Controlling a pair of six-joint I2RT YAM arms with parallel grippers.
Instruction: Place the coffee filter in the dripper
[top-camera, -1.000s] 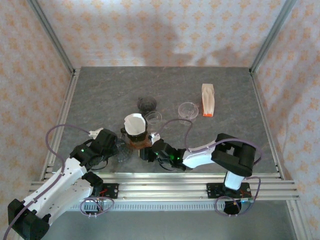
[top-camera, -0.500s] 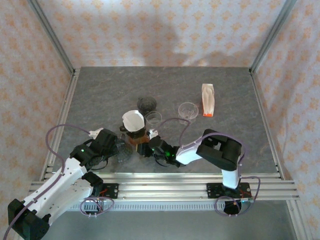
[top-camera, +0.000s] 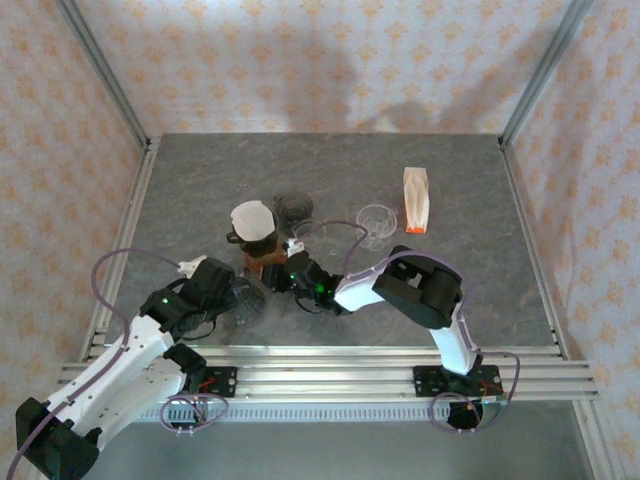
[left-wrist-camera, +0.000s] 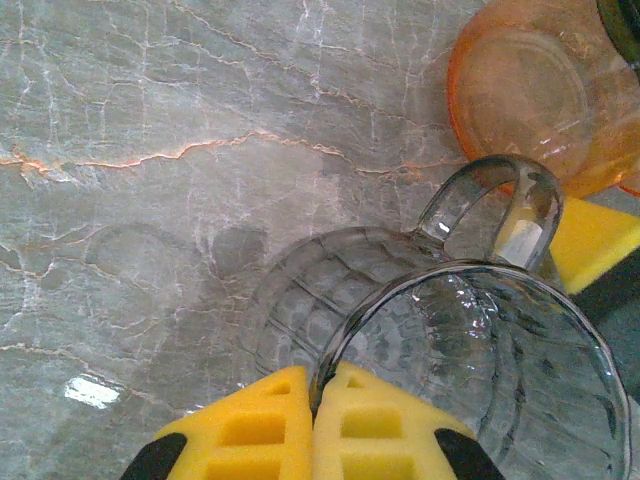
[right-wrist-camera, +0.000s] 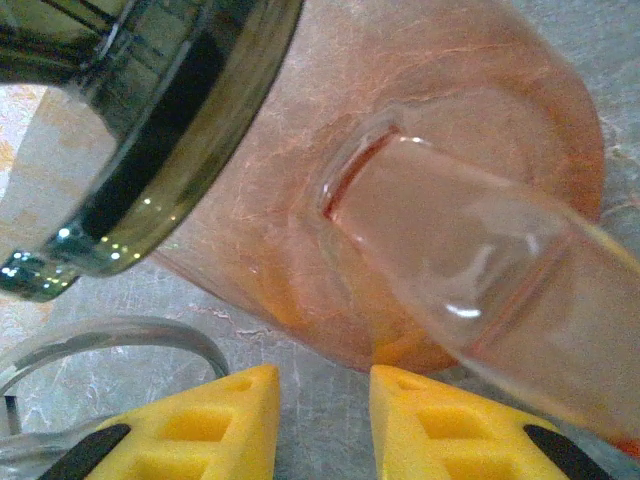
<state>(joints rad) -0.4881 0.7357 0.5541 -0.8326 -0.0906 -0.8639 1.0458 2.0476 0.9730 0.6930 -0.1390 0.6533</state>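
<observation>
Low over the table (top-camera: 450, 180), your right arm (top-camera: 400, 285) stretches leftward, right gripper (right-wrist-camera: 320, 400) partly open on nothing, just short of the amber carafe (right-wrist-camera: 400, 200). Your left gripper (left-wrist-camera: 312, 420) pinches the glass mug (left-wrist-camera: 450, 330) by its rim. The coffee filter (top-camera: 252, 217) sits in the dripper (right-wrist-camera: 150, 130).

Grey marbled tabletop (top-camera: 200, 180): orange-white paper packet (top-camera: 416, 200) at two o'clock, clear plastic cup (top-camera: 375, 220) beside it, dark smoky glass (top-camera: 293, 207) at eleven, amber glass carafe (top-camera: 262, 267) at nine, ribbed clear glass mug (top-camera: 245, 298) at eight.
</observation>
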